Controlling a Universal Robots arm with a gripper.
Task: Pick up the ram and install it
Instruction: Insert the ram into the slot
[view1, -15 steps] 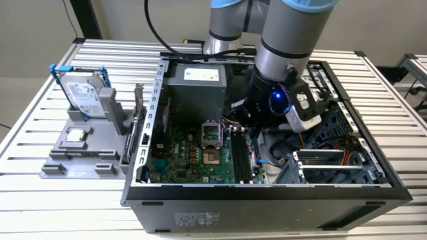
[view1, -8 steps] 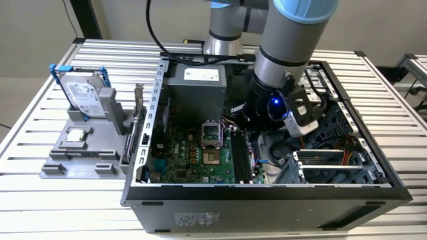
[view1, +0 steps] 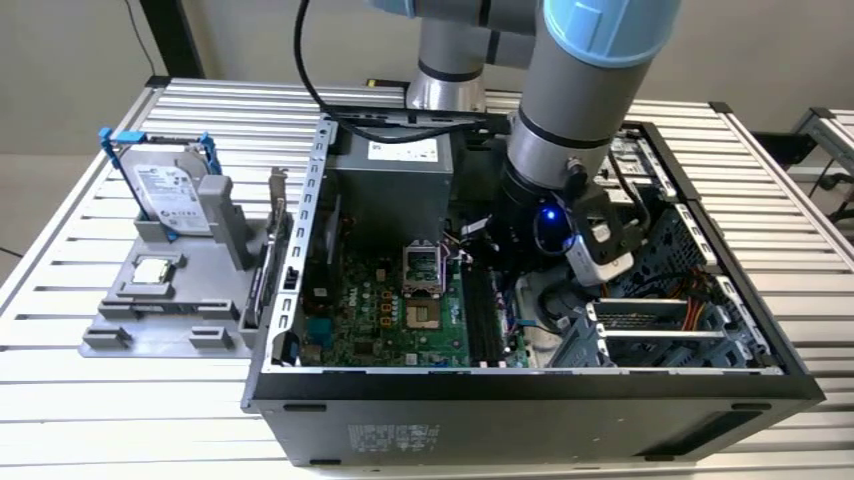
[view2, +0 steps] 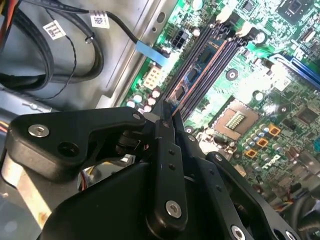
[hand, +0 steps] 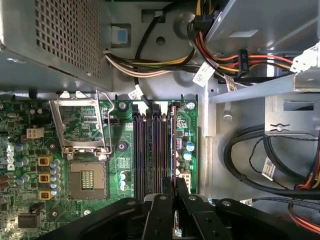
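End effector (view2: 169, 116) is clamped on the ram (view2: 200, 62), which is above the motherboard slots (hand: 173, 150), so not yet installed.

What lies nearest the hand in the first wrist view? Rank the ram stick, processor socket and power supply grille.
1. Ram stick, above the slots, between the hand's tips.
2. Processor socket, across the slots on the board.
3. Power supply grille, beyond the board's far end.

The arm (view1: 574, 110) is hiding the gripper in the exterior view. In both wrist views, the picture edge is cutting off the gripper (hand: 172, 187) body, and its fingers are covering the near end of the ram (view2: 197, 67).
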